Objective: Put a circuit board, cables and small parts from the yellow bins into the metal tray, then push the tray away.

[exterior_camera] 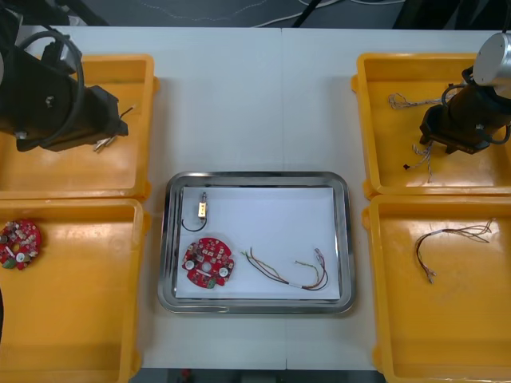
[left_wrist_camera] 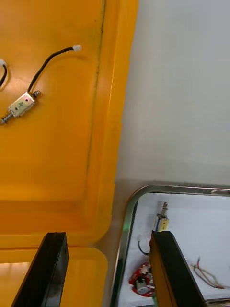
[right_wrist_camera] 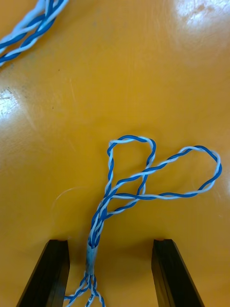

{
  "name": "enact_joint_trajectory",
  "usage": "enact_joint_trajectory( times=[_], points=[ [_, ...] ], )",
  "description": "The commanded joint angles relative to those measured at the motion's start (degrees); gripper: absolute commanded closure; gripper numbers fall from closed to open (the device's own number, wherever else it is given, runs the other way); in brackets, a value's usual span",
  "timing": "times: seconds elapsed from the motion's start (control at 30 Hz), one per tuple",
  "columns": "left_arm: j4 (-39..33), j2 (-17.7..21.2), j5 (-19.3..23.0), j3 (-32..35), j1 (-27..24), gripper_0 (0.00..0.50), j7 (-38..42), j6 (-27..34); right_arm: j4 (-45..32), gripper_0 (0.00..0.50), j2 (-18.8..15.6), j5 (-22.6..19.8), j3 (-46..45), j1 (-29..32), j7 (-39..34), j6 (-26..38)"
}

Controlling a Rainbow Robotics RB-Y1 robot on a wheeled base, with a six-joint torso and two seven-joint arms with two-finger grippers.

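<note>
- A light table [exterior_camera: 263, 104] fills the front view, seen from steeply above.
- Four yellow plastic bins stand in pairs: upper left bin [exterior_camera: 72, 171], lower left bin [exterior_camera: 80, 319], upper right bin [exterior_camera: 383, 159] and lower right bin [exterior_camera: 447, 319].
- A shiny rectangular metal tray [exterior_camera: 255, 177], white inside, sits at lower centre between the bin pairs.
- The left gripper [left_wrist_camera: 109, 235] hangs at upper left, over the near corner of the upper left bin beside the tray; its black fingers stand released, well apart, grasping nothing.
- The right gripper [right_wrist_camera: 110, 242] is low inside the upper right bin, its fingers released and spread to either side of a twisted blue and white cable [right_wrist_camera: 143, 184] that lies looped on the bin floor.
- One round red circuit board [exterior_camera: 207, 262] lies in the tray's lower left corner; a second circuit board [exterior_camera: 19, 243] lies at the left edge of the lower left bin.
- A red and yellow cable [exterior_camera: 287, 275] lies in the tray, right of the board.
- A thin cable bundle [exterior_camera: 451, 239] lies in the lower right bin.
- A small metal part [exterior_camera: 203, 209] with a black lead lies in the tray's upper left corner.
- Another small metal part with a black cable [left_wrist_camera: 21, 104] rests on the floor of the upper left bin.
</note>
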Motion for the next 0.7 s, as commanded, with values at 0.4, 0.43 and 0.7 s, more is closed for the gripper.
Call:
enact_joint_trajectory(
  times=[0.4, 0.43, 0.7],
  points=[
    [2.98, 2.69, -7.86, 1.71, -2.25, 0.000, -22.35, -7.13, -1.15, 0.500, -0.17, -0.55, 1.52, -1.96, 1.61, -0.88],
    [3.86, 2.69, -7.77, 1.54, -2.25, 0.000, -24.55, -9.06, -1.76, 0.500, -0.52, -0.63, 1.52, -1.96, 2.05, -0.80],
    [10.01, 2.51, -8.65, 1.45, -2.16, 0.000, -35.62, -17.06, -9.15, 0.500, -3.86, -1.07, 0.90, -1.87, 3.89, 4.83]
  ],
)
